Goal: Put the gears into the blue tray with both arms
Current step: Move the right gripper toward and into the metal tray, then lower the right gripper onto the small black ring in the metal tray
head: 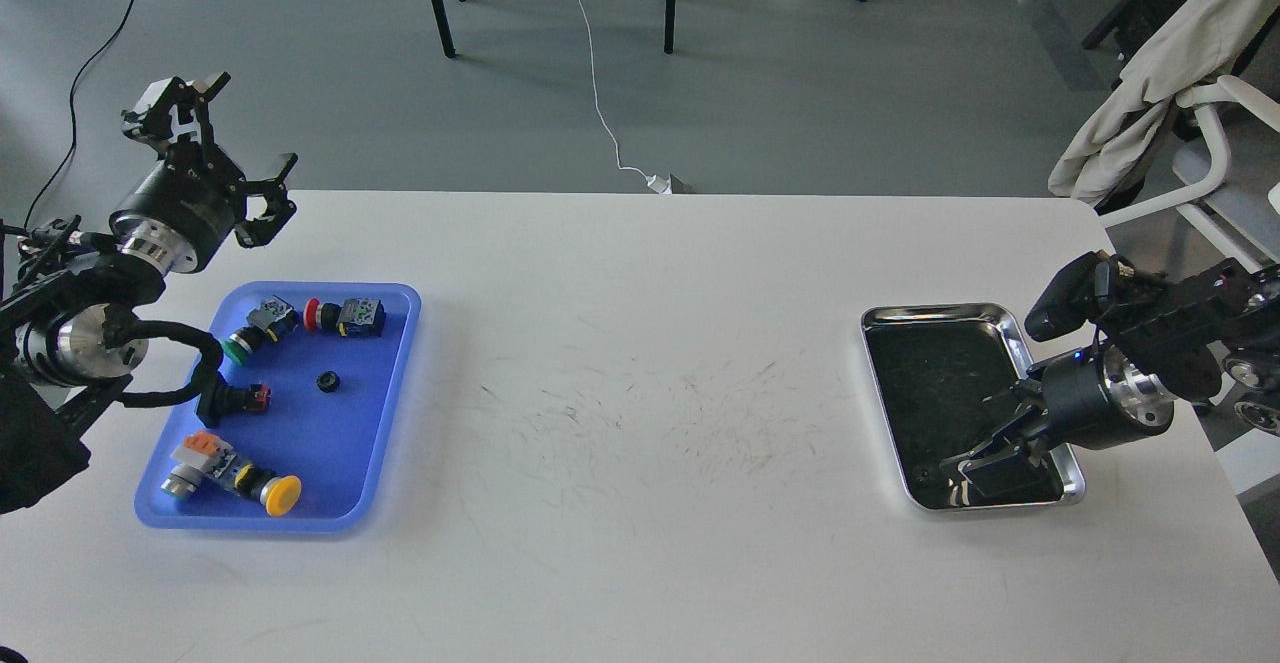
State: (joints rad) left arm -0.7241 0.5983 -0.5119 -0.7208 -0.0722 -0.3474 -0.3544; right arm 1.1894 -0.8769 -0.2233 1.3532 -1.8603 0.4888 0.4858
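Observation:
The blue tray (335,448) lies on the left of the white table. One small black gear (326,380) rests near its middle, among several colourful push-button switches. My left gripper (252,119) is raised beyond the tray's far left corner, open and holding nothing. My right gripper (970,438) reaches down and to the left into the near end of the shiny steel tray (1040,395), its two fingers spread. The steel tray's inside is dark; a faint small round shape (916,473) lies by the near left corner, just beyond the fingertips.
Switches in the blue tray include a green-capped one (240,346), a red-capped one (340,316), a black one (228,400) and a yellow-capped one (270,491). A chair draped with cloth (1150,63) stands off the table's right far corner.

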